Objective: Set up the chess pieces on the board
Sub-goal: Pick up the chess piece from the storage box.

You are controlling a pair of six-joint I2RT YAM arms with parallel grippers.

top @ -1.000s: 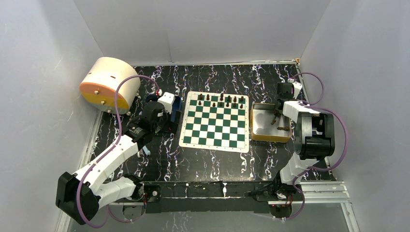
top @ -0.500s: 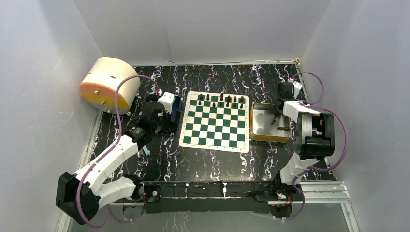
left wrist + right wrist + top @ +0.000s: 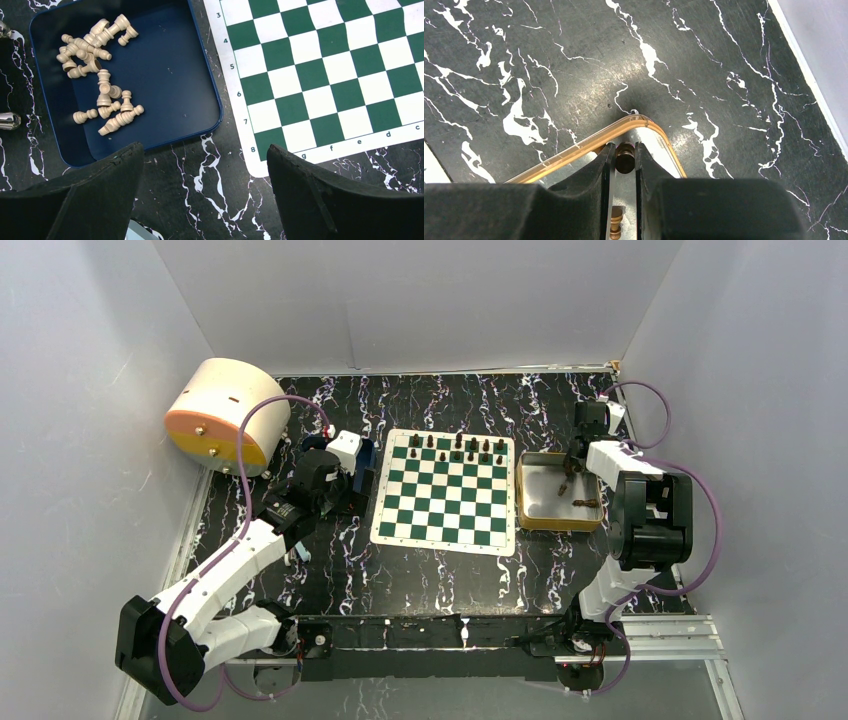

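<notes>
The green and white board (image 3: 446, 490) lies mid-table, with several dark chess pieces (image 3: 458, 448) standing in its far rows. In the right wrist view my right gripper (image 3: 625, 154) is shut on a dark chess piece (image 3: 625, 157) above the far corner of the gold tin tray (image 3: 574, 148). Another dark piece (image 3: 615, 220) lies in the tray below the fingers. From above, that gripper (image 3: 568, 476) hangs over the tray (image 3: 528, 515). My left gripper (image 3: 205, 195) is open over bare table between the blue tray (image 3: 165, 90) and the board's corner (image 3: 260, 165).
The blue tray holds several cream pieces (image 3: 97, 75). A cream and orange cylinder (image 3: 218, 416) lies at the far left. Grey walls close in the table on three sides. One more dark piece (image 3: 586, 504) lies in the gold tray.
My right gripper has risen a little and shifted toward the far side of the gold tray with the dark piece in its fingers. The left arm has not moved.
</notes>
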